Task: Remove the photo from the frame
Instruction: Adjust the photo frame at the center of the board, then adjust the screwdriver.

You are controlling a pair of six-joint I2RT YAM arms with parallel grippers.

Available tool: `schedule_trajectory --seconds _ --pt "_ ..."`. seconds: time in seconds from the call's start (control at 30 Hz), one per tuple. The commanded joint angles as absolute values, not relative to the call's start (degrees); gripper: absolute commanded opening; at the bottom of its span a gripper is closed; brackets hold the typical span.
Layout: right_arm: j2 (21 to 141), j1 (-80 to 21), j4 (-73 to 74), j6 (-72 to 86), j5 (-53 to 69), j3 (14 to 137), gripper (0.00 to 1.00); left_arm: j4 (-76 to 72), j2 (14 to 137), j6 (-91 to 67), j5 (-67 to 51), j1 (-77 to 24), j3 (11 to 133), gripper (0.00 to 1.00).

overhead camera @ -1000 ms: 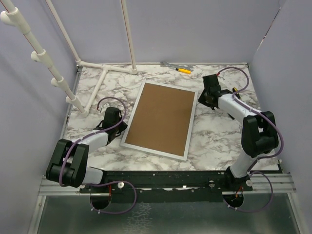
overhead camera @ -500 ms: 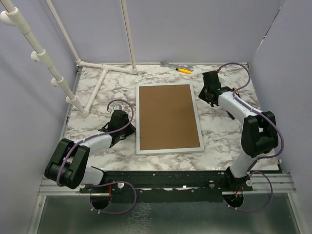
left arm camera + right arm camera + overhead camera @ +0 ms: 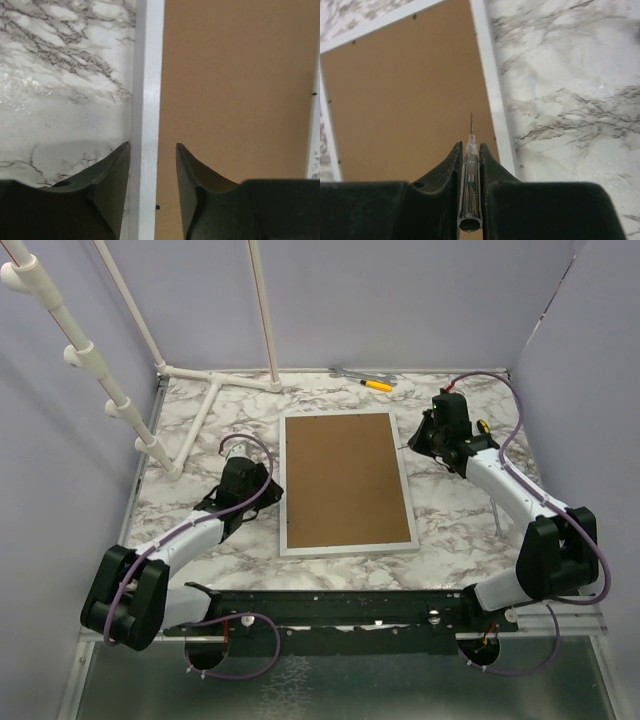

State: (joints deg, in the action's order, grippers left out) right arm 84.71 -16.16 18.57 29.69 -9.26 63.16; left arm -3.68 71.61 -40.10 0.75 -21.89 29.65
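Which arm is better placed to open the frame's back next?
Probably the right arm. The right fingers grip a thin screwdriver, tip pointing at the brown back near the white frame. The left fingers are open and empty over its left edge.

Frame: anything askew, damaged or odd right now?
Nothing stands out. The frame lies flat, brown back up, about square to the table, with no damage visible. The left gripper stands open astride its left edge; the right gripper holds a clear screwdriver pointing at the back.
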Motion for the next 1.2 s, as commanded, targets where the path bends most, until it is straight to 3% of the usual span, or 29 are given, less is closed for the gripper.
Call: schedule_trajectory --seconds 0.0,0.23,0.4,0.77,1.03,1.17 --pt "82.08 -16.44 15.28 22.97 9.46 61.20 0.01 -4.85 67.15 -36.34 -5.45 -22.38 31.72 0.48" --pt "78.72 -16.43 6.81 22.70 35.70 55.78 0.01 -14.58 62.59 -33.87 -16.60 -25.78 30.35 0.69" --pt "78.71 -16.43 9.39 24.25 42.99 55.98 0.01 -21.05 60.69 -29.23 -15.80 -31.73 29.53 0.74" --pt "78.15 -16.39 12.77 27.73 52.94 54.97 0.01 -26.90 67.33 -19.22 -11.67 -41.64 34.17 0.71" --pt "74.28 -16.43 8.45 33.05 51.13 51.15 0.01 -29.67 69.71 -29.01 -10.17 -40.87 34.50 0.69" --pt "72.53 -16.44 4.46 38.66 52.95 49.29 0.01 -35.21 70.18 -35.93 -19.24 -38.62 33.60 0.65"
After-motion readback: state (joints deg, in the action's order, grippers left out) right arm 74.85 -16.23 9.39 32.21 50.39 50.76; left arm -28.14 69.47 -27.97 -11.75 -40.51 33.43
